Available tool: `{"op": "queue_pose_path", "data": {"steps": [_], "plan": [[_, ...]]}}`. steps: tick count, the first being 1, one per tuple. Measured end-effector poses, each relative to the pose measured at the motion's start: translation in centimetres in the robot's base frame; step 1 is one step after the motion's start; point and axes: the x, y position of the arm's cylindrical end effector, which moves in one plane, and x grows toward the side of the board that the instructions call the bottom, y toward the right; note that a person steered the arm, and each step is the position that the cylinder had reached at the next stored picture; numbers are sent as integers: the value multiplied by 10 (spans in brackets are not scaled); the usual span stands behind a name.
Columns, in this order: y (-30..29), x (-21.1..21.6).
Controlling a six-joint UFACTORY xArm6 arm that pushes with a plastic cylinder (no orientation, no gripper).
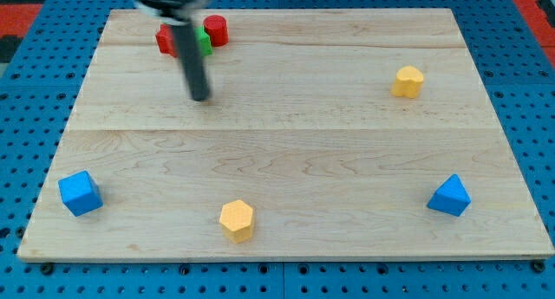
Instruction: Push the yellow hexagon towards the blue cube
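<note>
1. My tip (201,97) rests on the table (286,143), upper-left area; rod rises toward view's top. It's a bare rod end effector w/ no jaws, grasping nothing, touching no block.
2. Yellow hexagon (237,219): well below tip, slightly to view's right, near table's bottom edge.
3. Blue cube (80,193): below tip & to view's left, near bottom-left corner; apart from hexagon.
4. Red block (216,29), 2nd red block (165,40) & green block (205,41): clustered just above tip, partly hidden behind rod.
5. Other yellow block (408,81): far to tip's right, approx same height.
6. Blue wedge-like block (449,196): far right, below tip.
</note>
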Motion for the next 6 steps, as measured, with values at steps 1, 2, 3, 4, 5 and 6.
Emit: {"op": "queue_pose_path", "data": {"steps": [1, 2, 3, 4, 5, 6], "plan": [[74, 71], [136, 150], [119, 216], [61, 216], [0, 203], [-13, 203]]}}
